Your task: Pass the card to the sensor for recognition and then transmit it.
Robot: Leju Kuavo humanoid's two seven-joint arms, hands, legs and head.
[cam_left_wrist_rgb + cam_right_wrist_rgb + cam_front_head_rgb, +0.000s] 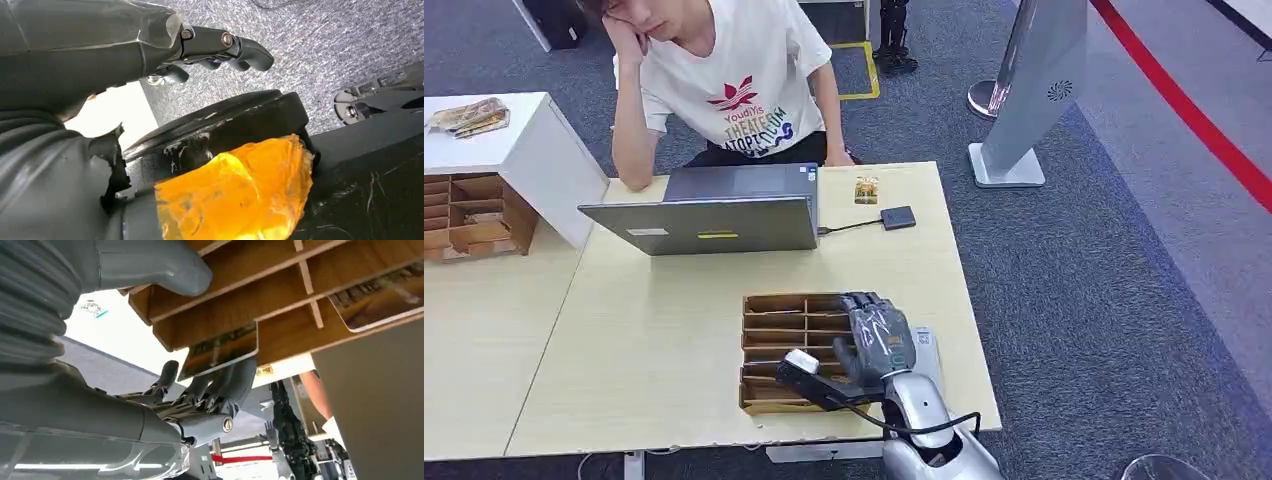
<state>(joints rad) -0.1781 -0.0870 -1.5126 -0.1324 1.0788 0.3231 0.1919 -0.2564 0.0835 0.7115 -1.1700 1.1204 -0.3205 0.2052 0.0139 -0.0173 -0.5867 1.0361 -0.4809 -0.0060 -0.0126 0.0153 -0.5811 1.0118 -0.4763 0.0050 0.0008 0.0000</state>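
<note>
Early stage: the right hand (pixel 879 340) reaches into the wooden card rack (pixel 779 330) on the tabletop (pixel 664 330); its fingers (pixel 235 380) seemingly touch a card (pixel 220 350), grip unconfirmed. Sensor pass remains.

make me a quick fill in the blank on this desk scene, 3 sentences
1. The right hand reaches into the wooden ____ on the table.
2. A cable joins the small black sensor to the ____.
3. In the right wrist view, the hand's fingers touch a ____ at the edge of a slot.

Missing words: organizer; laptop; card
</note>
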